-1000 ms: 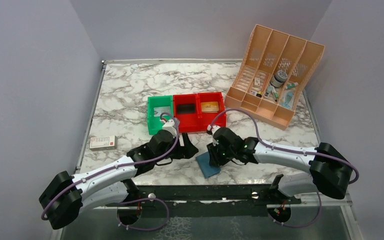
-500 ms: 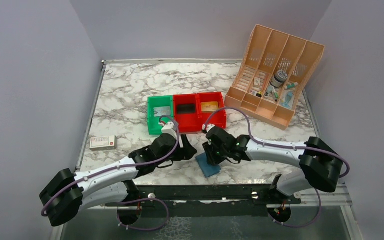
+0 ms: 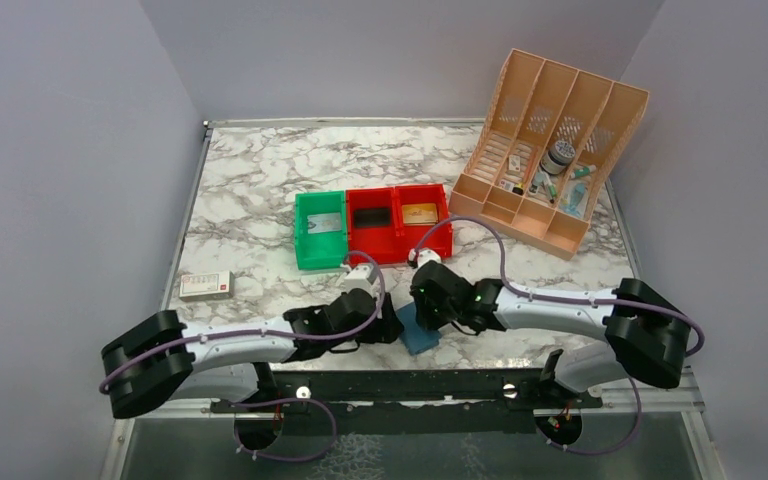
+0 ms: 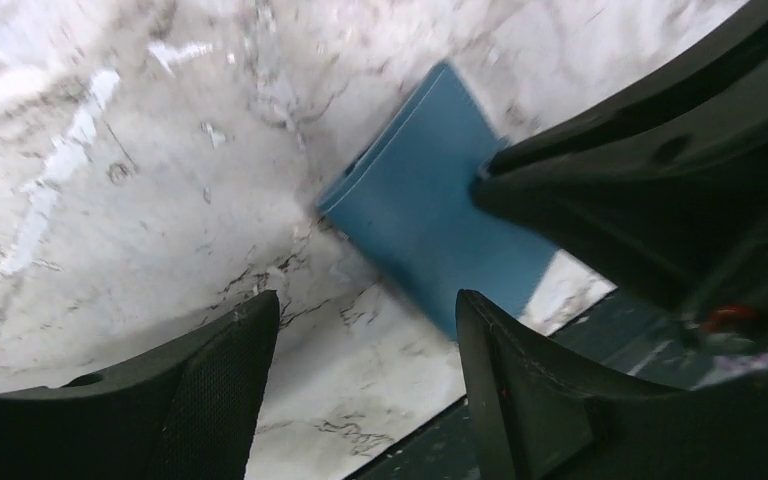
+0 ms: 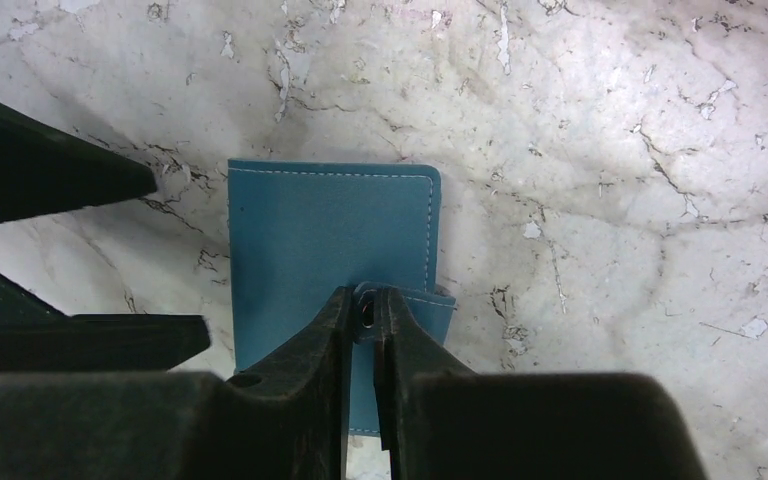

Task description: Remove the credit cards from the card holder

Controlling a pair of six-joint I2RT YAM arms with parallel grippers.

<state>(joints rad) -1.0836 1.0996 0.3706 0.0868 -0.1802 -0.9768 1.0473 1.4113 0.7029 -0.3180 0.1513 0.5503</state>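
Overhead and wrist views, with places given from the middle red bin (image 3: 372, 222).

(a) The card holder (image 5: 330, 235), a blue wallet with pale stitching along its edge, lies folded flat on the marble table (image 3: 250, 180), on the arm-base side of the middle red bin and slightly to its right. It bears no readable mark.

(b) The right gripper (image 5: 365, 300) stands over the card holder with its fingers drawn almost together, pinching the edge of the upper panel. A lower layer shows just beside that edge.

(c) The left gripper (image 4: 365, 308) sits low beside the card holder on the left, its fingers spread wide and holding nothing.

(d) A tan-gold credit card (image 3: 420, 213) lies in the red bin (image 3: 445, 228) touching the middle bin's right side. A pale grey credit card (image 3: 326, 222) lies in the green bin (image 3: 305, 240) touching its left side.

(e) A white-and-red box (image 3: 206, 285) lies flat well to the left and nearer the bases; its print is too small to read.

(f) A peach slotted organiser (image 3: 550, 130) stands to the right and farther back; the labels on its small contents are illegible.
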